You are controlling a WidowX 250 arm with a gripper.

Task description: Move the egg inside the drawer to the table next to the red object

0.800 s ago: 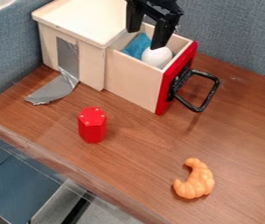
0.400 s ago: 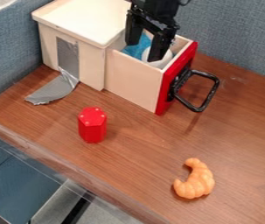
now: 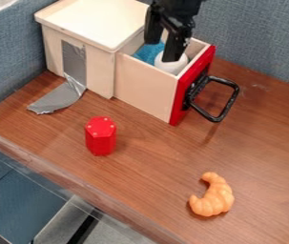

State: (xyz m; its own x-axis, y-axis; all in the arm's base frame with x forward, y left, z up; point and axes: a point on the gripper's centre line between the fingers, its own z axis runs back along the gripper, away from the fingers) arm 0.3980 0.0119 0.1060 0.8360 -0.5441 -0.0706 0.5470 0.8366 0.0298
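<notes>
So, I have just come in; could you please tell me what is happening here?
A robot arm holds its open gripper at the pulled-out drawer, with one finger in front of the white egg. The egg is still to be moved to the table, beside the red object.

At one o'clock, one drawer, one egg, one blue cloth. At eight, one red object; at five, one croissant.
</notes>
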